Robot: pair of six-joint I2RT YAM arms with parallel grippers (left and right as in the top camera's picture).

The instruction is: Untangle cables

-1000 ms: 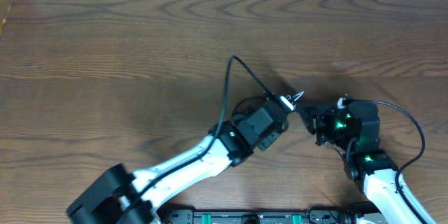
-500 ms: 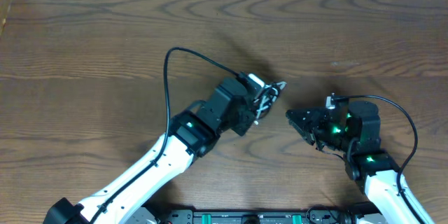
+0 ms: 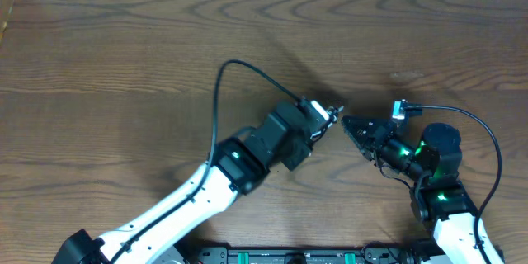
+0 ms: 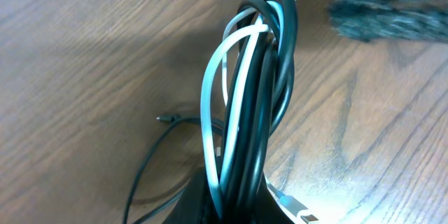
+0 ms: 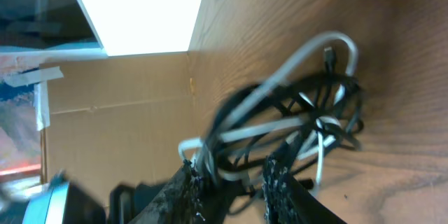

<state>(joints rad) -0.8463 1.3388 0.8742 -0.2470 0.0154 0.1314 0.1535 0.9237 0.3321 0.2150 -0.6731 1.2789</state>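
Right of centre on the brown wood-grain bench (image 3: 124, 49), the two arms meet almost tip to tip. The left pincer (image 3: 323, 119) is pressed together on the tangled bundle of thin black and white cables (image 4: 246, 105). In the left wrist view the bundle rises from the bottom edge as a tall, narrow loop of black cords wound with one white cord. One loose black end hangs off to the left above the wood and finishes in a small plug (image 4: 164, 119). The right pincer (image 5: 231, 171) sits just right of the bundle in the overhead view. Its dark fingers (image 5: 278, 182) are spread, with blurred strands in and beyond the gap; whether they touch the cords cannot be told. A thicker black lead (image 3: 221, 91) arches over the left arm.
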